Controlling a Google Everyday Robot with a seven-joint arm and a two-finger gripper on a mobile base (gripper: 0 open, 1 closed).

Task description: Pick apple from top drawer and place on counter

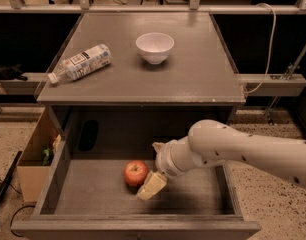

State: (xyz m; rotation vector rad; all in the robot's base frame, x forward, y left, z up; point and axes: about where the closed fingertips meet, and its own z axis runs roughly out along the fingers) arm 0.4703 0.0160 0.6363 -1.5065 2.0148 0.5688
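Apple: the apple point(136, 173) sits on the floor of the top drawer point(88, 191), near its middle, not lifted.
Gripper: the gripper point(151, 170) is down in the drawer at the apple's 3 o'clock, its fingers spread. One fingertip is at the apple's 5 o'clock, just beside it or touching; I cannot tell which.
Risk, rolling: the apple is round and lies free, so a finger nudging it could push it toward 9 o'clock, out of the opening.
Risk, shallow grip: closing on the apple's edge could squeeze it out.
Risk, lifting: the table point(193, 79) overhangs the drawer's 12 o'clock half and could catch the arm or the apple.
Risk, placing: the bowl point(154, 46) and bottle point(80, 63) are on the table.
Writing: the bottle's white label bears dark print, unreadable; nothing else shows writing.
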